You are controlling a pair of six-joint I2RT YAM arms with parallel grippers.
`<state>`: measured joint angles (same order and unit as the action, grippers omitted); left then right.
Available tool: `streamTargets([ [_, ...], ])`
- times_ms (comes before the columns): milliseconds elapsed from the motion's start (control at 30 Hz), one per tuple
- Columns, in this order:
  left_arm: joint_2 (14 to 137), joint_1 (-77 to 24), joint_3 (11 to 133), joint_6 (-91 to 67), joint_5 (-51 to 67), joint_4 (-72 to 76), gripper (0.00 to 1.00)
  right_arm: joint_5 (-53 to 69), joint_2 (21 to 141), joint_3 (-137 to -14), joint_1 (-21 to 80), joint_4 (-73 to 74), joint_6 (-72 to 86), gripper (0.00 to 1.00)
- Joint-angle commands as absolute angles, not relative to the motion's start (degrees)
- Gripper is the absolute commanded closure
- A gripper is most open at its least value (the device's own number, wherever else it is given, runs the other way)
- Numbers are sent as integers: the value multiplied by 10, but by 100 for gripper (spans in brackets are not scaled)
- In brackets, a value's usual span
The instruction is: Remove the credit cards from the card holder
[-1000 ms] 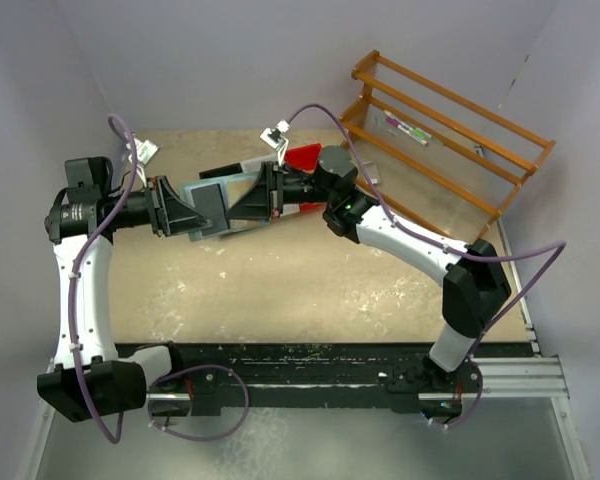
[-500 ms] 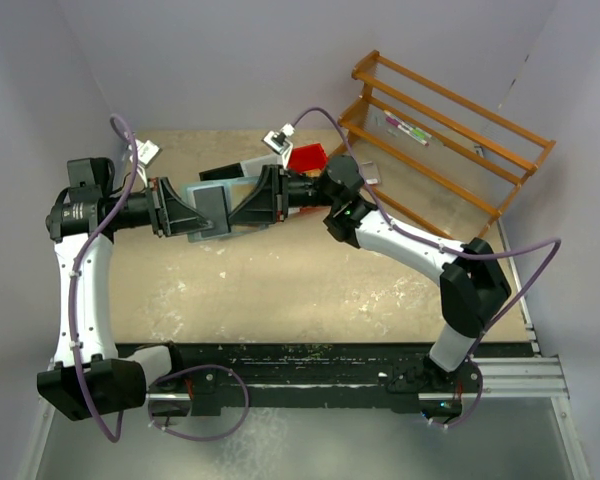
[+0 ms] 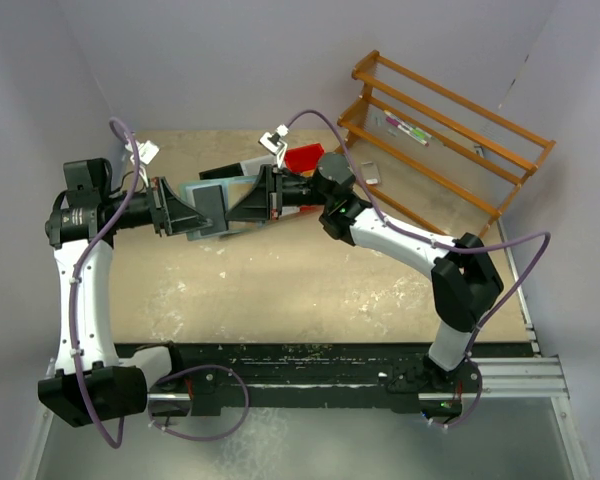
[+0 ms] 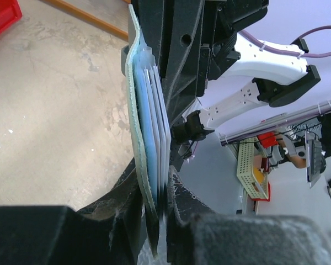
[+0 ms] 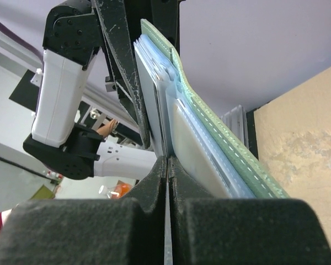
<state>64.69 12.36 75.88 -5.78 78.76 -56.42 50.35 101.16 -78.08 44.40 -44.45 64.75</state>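
Observation:
The mint-green card holder [image 3: 206, 190] is held up above the table between both arms. My left gripper [image 3: 200, 212] is shut on its edge; the left wrist view shows the jaws [image 4: 159, 218] clamped over the green cover [image 4: 133, 127] and the pale pages. My right gripper [image 3: 234, 210] meets it from the right. In the right wrist view its jaws [image 5: 166, 165] are pressed together on the thin edge of a grey-white credit card [image 5: 154, 110] standing out of the holder [image 5: 231, 143]. A second pale card [image 5: 190, 146] sits in a clear pocket beside it.
A wooden rack [image 3: 442, 130] stands at the back right. A red bin [image 3: 305, 157] and a small silver device [image 3: 370, 175] lie behind the right arm. The white thing at the back left is my left wrist camera.
My right gripper has stayed almost in place. The left arm and the holder have hardly moved.

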Motion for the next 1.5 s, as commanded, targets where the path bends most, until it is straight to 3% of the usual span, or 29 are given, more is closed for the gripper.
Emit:
streamTargets([
  [0, 640, 112, 759, -82, 863, -529, 78, 500, 1010, -796, 465, -448, 633, 100],
  [300, 649, 112, 769, -92, 923, -525, 80, 515, 983, -734, 439, -534, 669, 100],
  [600, 649, 112, 768, -97, 908, -527, 69, 482, 965, -720, 436, -494, 641, 100],
  [733, 646, 112, 768, -95, 883, -527, 71, 461, 958, -735, 439, -445, 606, 100],
  [767, 646, 112, 767, -94, 881, -527, 74, 458, 959, -742, 440, -435, 600, 97],
  [833, 645, 112, 766, -92, 861, -529, 81, 456, 965, -758, 444, -415, 589, 82],
  [1000, 649, 112, 766, -63, 845, -553, 82, 452, 986, -784, 447, -412, 591, 62],
  [1467, 647, 112, 760, -35, 848, -584, 79, 466, 1002, -810, 455, -425, 612, 56],
])
